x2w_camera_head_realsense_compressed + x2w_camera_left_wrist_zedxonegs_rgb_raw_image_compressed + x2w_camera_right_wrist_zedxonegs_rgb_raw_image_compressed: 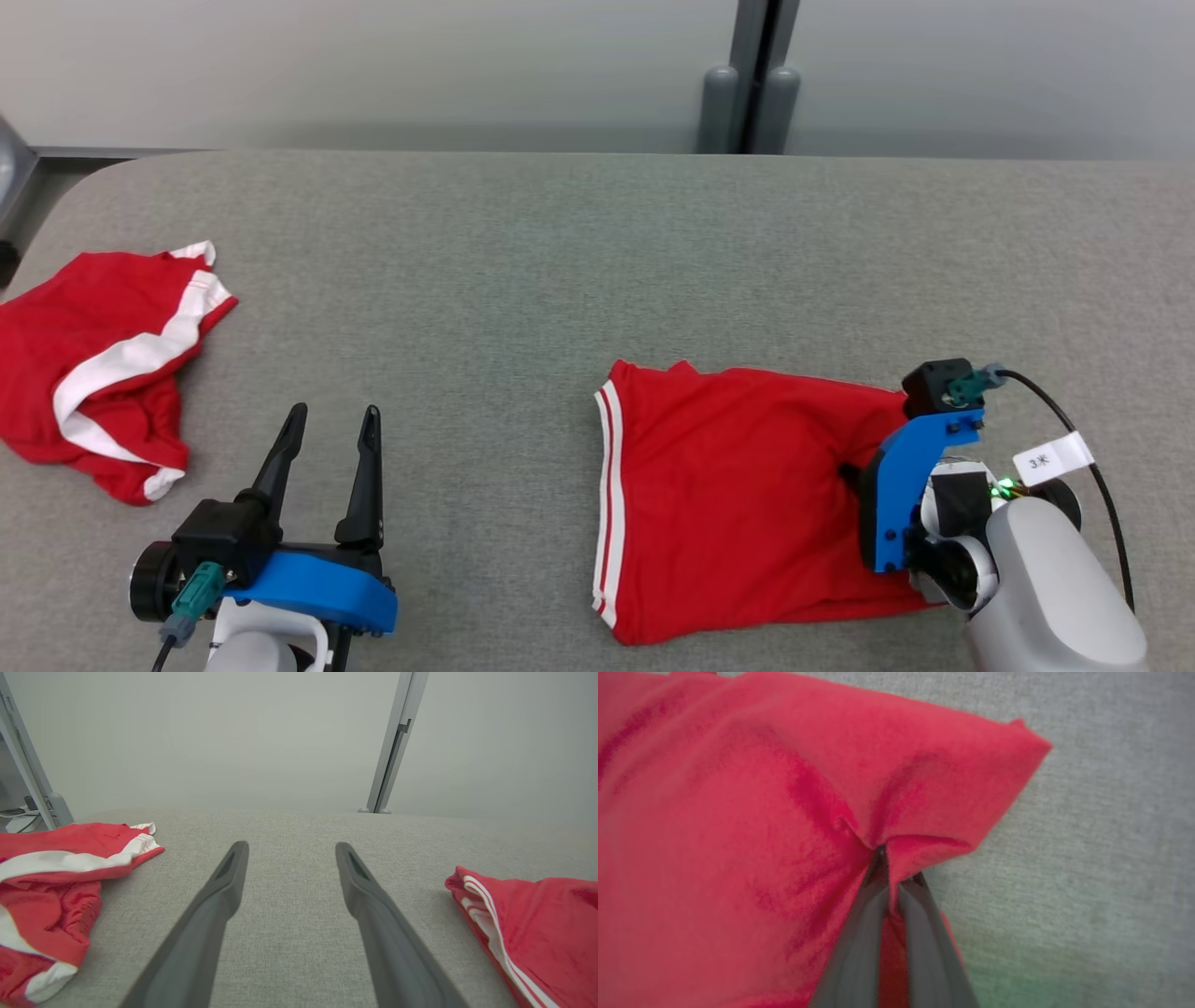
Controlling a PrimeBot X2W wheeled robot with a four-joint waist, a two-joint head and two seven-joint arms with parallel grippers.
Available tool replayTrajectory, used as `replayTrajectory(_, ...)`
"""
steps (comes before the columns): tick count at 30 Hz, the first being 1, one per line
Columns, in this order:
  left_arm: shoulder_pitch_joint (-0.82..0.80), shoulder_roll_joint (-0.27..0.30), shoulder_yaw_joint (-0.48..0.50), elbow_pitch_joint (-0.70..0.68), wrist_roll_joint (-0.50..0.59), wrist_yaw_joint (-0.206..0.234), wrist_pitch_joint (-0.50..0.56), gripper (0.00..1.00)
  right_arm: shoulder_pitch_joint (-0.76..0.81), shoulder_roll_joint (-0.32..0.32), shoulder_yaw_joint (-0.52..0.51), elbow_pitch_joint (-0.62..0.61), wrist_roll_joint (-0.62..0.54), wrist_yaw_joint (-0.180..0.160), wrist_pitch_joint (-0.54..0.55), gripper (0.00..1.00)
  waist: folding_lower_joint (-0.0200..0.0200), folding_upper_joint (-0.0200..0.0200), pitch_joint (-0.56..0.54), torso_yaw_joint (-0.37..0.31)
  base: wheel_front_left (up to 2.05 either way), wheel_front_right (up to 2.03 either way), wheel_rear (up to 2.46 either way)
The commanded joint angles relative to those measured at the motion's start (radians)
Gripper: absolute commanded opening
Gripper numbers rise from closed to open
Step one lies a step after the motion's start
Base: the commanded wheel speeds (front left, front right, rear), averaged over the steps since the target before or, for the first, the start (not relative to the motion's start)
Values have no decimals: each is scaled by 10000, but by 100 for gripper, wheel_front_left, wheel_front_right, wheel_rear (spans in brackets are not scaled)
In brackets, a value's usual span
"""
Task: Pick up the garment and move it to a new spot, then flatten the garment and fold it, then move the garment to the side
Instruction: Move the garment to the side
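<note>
The red garment [738, 495] is lying on the grey table [523, 261], on the right side and near the robot. It is lying mostly flat, in a rough square shape. Two thin white stripes [611, 504] are running down its left edge.

The right gripper [894, 870] is sitting at the right edge of the red garment. Its two dark fingers are pressing close together, and a small fold of red cloth is getting pinched between them. The cloth is bunching up and wrinkling around the tips. So this gripper is squeezing tight on the red garment. A white tag [1050, 459] is sticking out from the black cable [1083, 439] by the right arm.

The left gripper [331, 425] is sitting low over the table on the left side, near the robot. Its two fingers are standing wide apart and pointing toward the far side. It is holding nothing, and bare grey table is showing in the gap between the fingers.

A crumpled red cloth [103, 364] with wide white bands is lying in a heap at the left edge of the table. It is lying to the left of the left gripper, not touching it, and well apart from the red garment.

On the far side, a grey post [752, 84] is standing behind the table, against a pale wall.
</note>
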Motion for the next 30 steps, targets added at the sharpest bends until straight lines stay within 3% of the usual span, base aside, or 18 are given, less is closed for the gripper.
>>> replayTrajectory(1,26,-27,21,-34,-13,25,-38,100,48,-78,262,90,-54,78,9,0,0,0,-20,-99,0,0,0)
replayTrajectory(8,-103,-60,86,-320,-33,24,-44,100,-1048,-1776,2085,-1281,132,52,125,0,0,0,317,-842,0,0,0)
replayTrajectory(13,-465,24,200,-805,105,37,-43,100,-2354,-3377,3645,-2305,487,51,106,0,0,0,1127,-1580,0,0,0)
replayTrajectory(16,-762,143,245,-1046,203,14,-39,100,-3068,-4161,4057,-2581,799,52,-196,0,0,0,1663,-2024,0,0,0)
replayTrajectory(23,-1391,594,276,-1585,444,16,44,100,-4012,-5655,3880,-2427,775,51,-925,0,0,0,2760,-3010,0,0,0)
replayTrajectory(30,-1783,1037,185,-2159,623,10,488,100,-4408,-6337,3136,-1692,-189,52,-2033,0,0,0,3344,-3658,0,0,0)
